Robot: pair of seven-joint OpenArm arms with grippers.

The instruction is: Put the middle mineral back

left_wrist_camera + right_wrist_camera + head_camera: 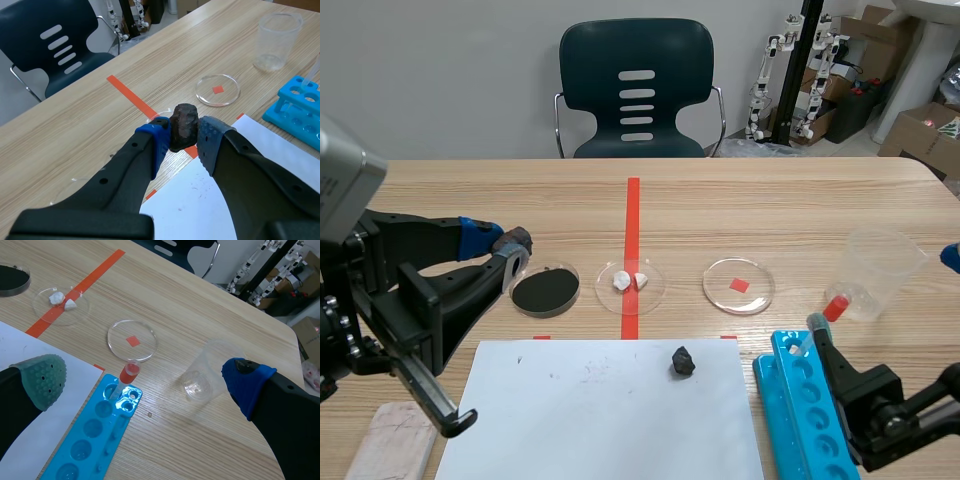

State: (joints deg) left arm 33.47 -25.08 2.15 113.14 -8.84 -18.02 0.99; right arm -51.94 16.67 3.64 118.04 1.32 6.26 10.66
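My left gripper is shut on a dark brown mineral, pinched between its blue pads. In the scene view it hangs raised above the black petri dish at the left. The middle petri dish on the red tape line holds two white pieces. A third dish with a small red square lies to its right. A black mineral rests on the white paper sheet. My right gripper stands open and raised at the right, above the blue tube rack.
A clear plastic cup stands at the right. A red-capped tube sits in the rack. A pinkish block lies at the near left corner. A dark chair stands behind the table.
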